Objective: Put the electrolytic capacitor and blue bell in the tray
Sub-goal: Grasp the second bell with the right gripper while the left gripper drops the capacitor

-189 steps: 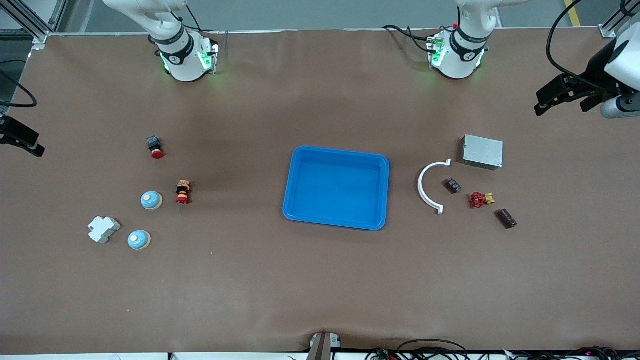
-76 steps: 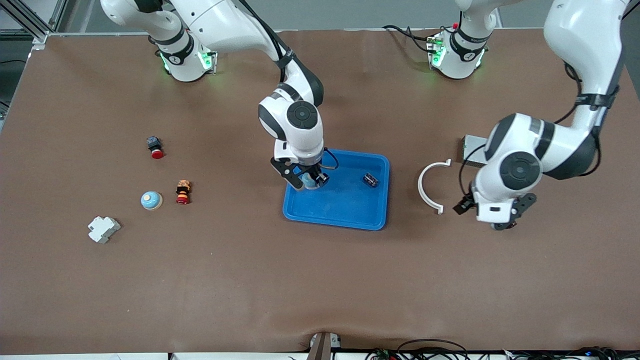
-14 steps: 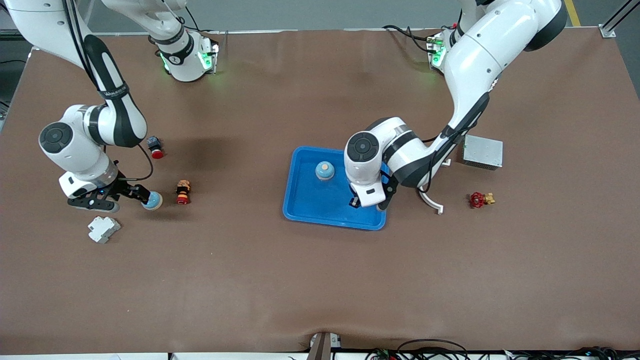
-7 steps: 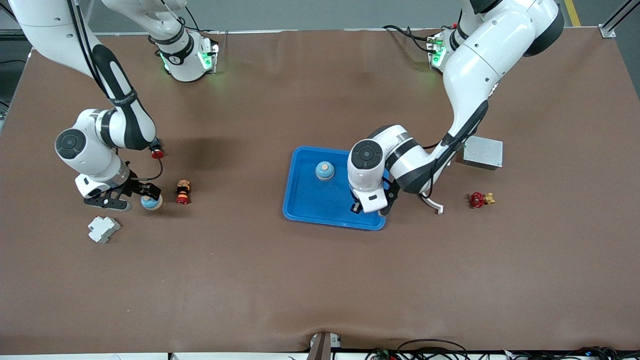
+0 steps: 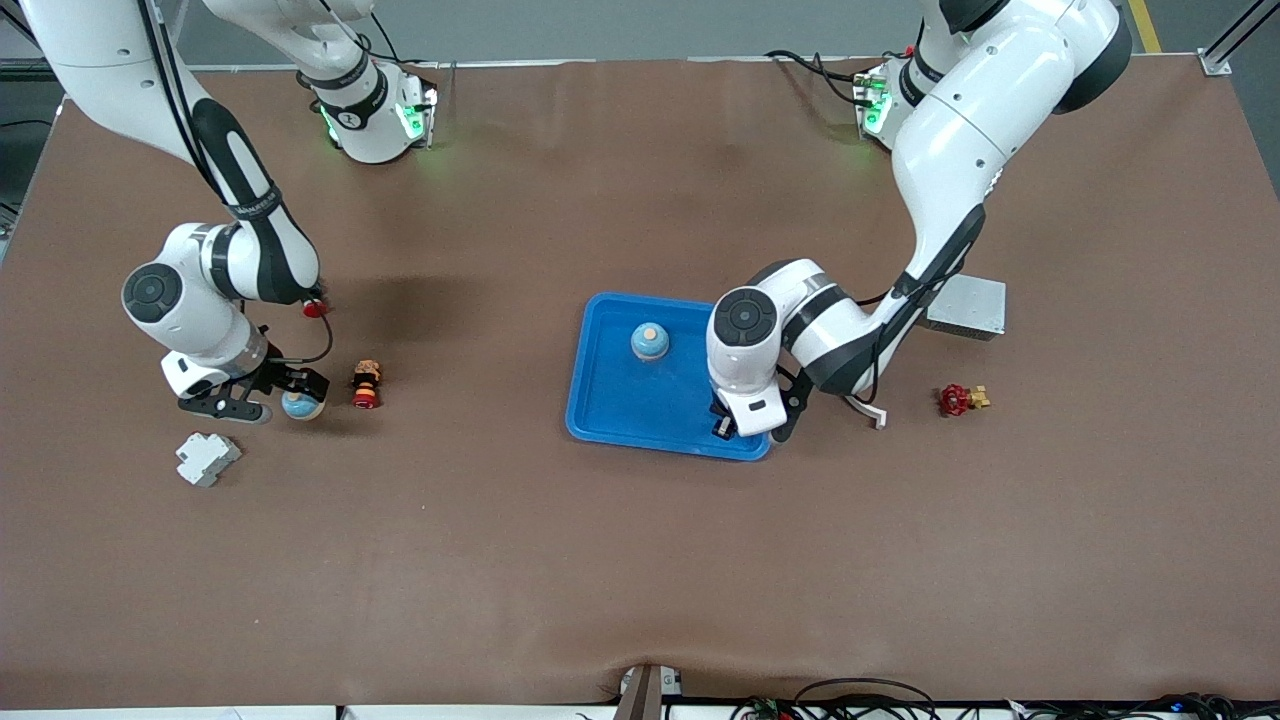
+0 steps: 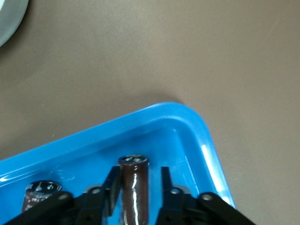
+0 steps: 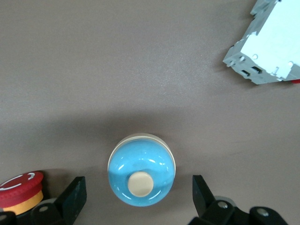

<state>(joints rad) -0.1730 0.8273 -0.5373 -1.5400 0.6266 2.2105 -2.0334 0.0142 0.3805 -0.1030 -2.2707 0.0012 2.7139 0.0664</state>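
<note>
Front of the table: a broad bare strip of brown table (image 5: 640, 580) runs the full width, with free room at both ends.

Left gripper (image 5: 742, 428) – low inside the tray (image 5: 600, 425), at the corner nearest the camera toward the left arm's end. Its fingers (image 6: 165, 187) flank a brown capacitor (image 6: 135, 187) with a slight gap showing on one side only; whether they grip it cannot be told. The rim's rounded corner lies just beside the fingertips. A second capacitor (image 6: 42, 192) rests on the tray floor close by.

Right gripper (image 5: 270, 397) – down at the table toward the right arm's end, fingers (image 7: 72, 197) spread wide on either side of a blue bell (image 7: 142, 169), not touching it. A red button (image 7: 21, 187) stands just beside one finger; a white block (image 5: 207, 458) lies near, closer to the camera.

Farther back, another blue bell (image 5: 650, 341) sits in the tray – well apart from the left gripper, near the rim.

A red valve (image 5: 960, 399) and a grey box (image 5: 968, 305) lie toward the left arm's end.
</note>
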